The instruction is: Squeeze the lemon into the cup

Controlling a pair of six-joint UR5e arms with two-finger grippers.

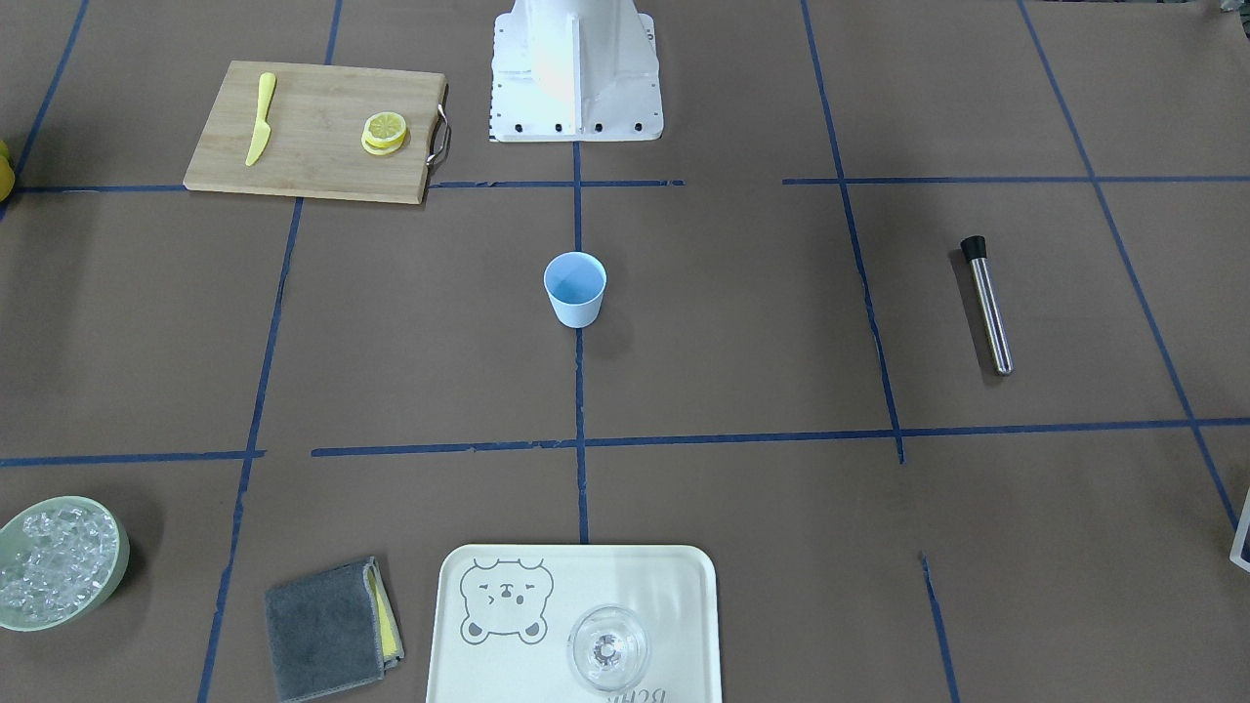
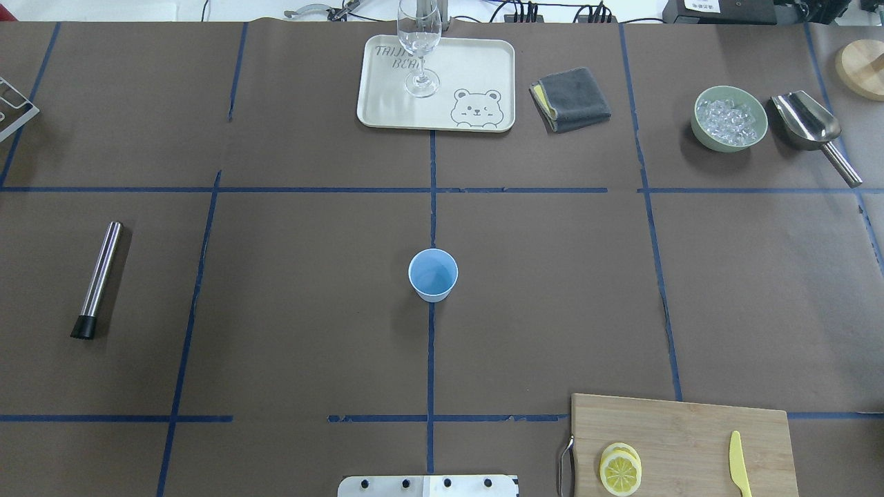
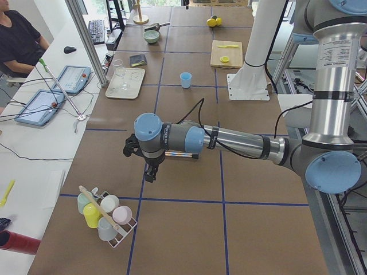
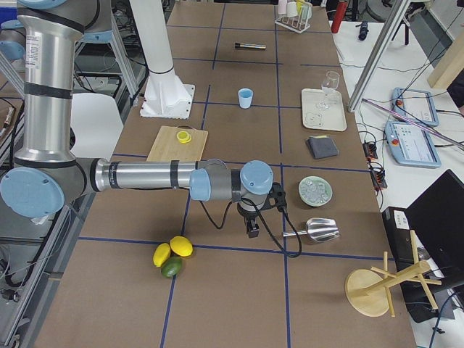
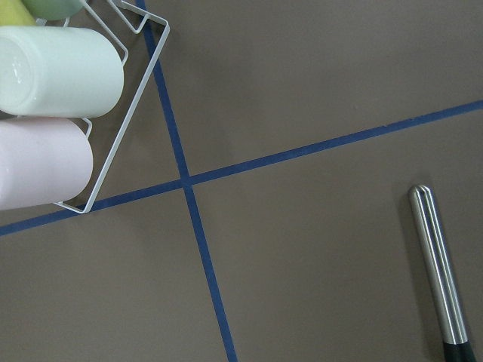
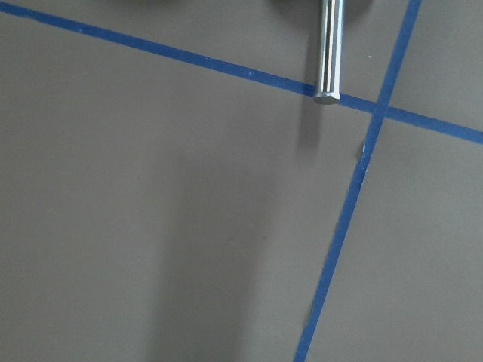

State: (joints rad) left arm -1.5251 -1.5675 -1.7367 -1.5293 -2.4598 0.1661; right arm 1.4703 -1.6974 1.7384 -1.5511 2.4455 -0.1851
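Not yet started. Seeing the lemon point(image 2: 620, 471) stacked on a twin slice point(image 2: 619, 451) on the cutting board point(image 2: 690, 428), at five o'clock from the cup point(image 2: 433, 275) in the overhead view and well apart from it. The left end effector point(image 3: 150, 172) and the right end effector point(image 4: 252, 230) are both open; both hanging far off near the ends of the table point(image 2: 276, 310). Risks lifting both slices together because of the stacking, or tipping the light cup by squeezing too low against its rim.
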